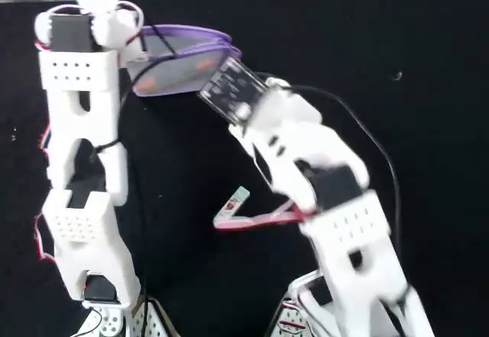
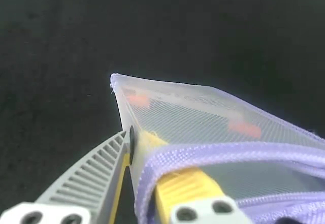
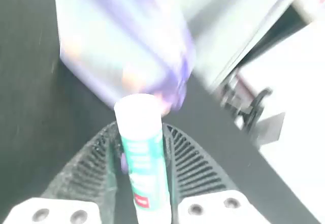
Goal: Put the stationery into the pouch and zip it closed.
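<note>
Right wrist view shows you the step in hand. The right gripper (image 3: 141, 131) is clenched on a glue stick (image 3: 146, 168), with the white cap end aimed at the pouch (image 3: 117, 46) just ahead of it. I judge you are partway through loading and the zipping is not yet begun.

The left gripper (image 2: 134, 140) grasps the pouch by one end of its rim, beside the purple zip band (image 2: 228, 153). It holds the pouch lifted above the black table (image 1: 428, 123), at the far side between the two arms. Orange patches (image 2: 244, 128) show through the mesh, so something probably lies inside already. The two zip bands stand apart near the left gripper, so the mouth looks open.

Your next move calls for lining the stick up with that gap and sliding it in lengthwise. Let go only once most of it is past the rim. Watch that the tip does not push the soft mesh away.

As for writing, the stick's teal label carries pale print and a small red patch (image 3: 142, 201), both too blurred to read. The dark board (image 1: 229, 89) on the right wrist has pale markings, too small to make out.
</note>
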You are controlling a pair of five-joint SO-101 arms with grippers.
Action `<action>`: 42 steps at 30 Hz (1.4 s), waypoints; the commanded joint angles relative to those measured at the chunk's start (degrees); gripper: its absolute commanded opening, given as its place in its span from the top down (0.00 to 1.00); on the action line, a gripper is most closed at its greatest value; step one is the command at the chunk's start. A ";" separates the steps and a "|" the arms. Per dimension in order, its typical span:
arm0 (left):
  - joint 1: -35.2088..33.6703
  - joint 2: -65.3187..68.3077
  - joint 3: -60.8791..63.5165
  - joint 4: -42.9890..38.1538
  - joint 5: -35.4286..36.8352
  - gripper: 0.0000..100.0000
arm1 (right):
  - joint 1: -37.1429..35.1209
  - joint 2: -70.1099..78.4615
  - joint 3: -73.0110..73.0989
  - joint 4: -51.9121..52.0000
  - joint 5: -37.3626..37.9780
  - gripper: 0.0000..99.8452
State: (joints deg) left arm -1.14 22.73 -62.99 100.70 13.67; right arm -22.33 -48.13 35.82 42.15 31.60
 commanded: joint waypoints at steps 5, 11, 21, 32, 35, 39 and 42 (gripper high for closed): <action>6.46 -5.89 -0.48 0.35 1.32 0.97 | 0.88 -16.66 11.12 -20.66 -8.88 0.99; 9.54 -5.71 2.77 -0.09 1.32 0.97 | 0.88 -23.16 21.85 -39.30 -17.05 0.99; 9.36 -5.63 3.47 -0.09 1.32 0.97 | 0.79 -18.33 36.62 -67.87 -25.49 0.99; 9.19 -5.63 3.47 -0.09 1.23 0.97 | 0.88 10.33 35.56 -88.53 -26.73 0.99; 9.19 -5.63 3.47 -0.09 1.23 0.97 | 0.88 15.96 34.95 -89.05 -31.03 0.99; 9.19 -5.63 3.47 -0.09 1.14 0.97 | 1.58 21.58 31.43 -89.05 -34.02 0.99; 9.10 -5.63 3.47 -0.09 1.05 0.97 | 3.78 21.76 28.44 -88.97 -34.29 0.99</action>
State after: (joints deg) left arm 7.56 20.44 -59.03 100.70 14.55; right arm -20.92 -26.68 68.18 -46.37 -1.71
